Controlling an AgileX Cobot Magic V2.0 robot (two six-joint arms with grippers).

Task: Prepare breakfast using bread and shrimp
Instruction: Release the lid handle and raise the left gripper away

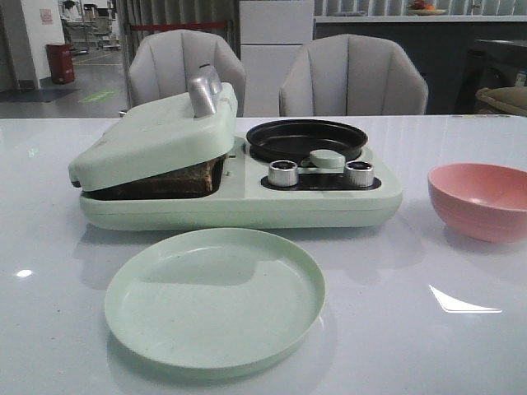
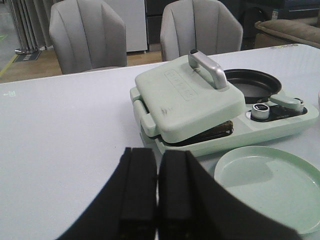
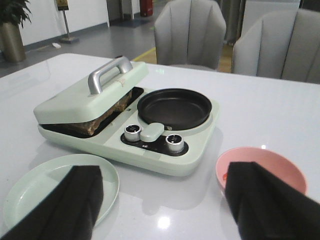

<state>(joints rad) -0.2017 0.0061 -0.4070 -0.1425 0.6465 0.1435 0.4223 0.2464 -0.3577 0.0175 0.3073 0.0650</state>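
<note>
Front view, L to R: white counter (image 1: 49,329) carrying a pale green breakfast maker (image 1: 239,197). On its L side the hinged lid (image 1: 152,136), w/ silver handle (image 1: 204,90), sits tilted and propped partly open on toasted bread (image 1: 177,177); dark brown crust shows in the gap betw. lid and base. Centre-R of the appliance: round black pan (image 1: 306,140), nothing visible in it, w/ two silver knobs (image 1: 282,173) and a green tab just in front. Near edge of counter, just in front of the appliance and apart from it: round pale green plate (image 1: 214,296), bare. Far R: pink bowl (image 1: 482,200), well apart from the appliance. Two grey chairs (image 1: 352,74) stand behind the counter. No arm appears in the front view. L wrist view: left gripper (image 2: 157,187), black fingers pressed together, held above bare counter near the lid's L corner, touching nothing. R wrist view: right gripper (image 3: 160,200), fingers spread wide, one hiding part of the plate from view, the other part of the bowl; nothing betw. them. A small orange-red spot at the bowl's inner wall, beside the finger, may be shrimp (image 3: 226,176); too hidden to tell.
</note>
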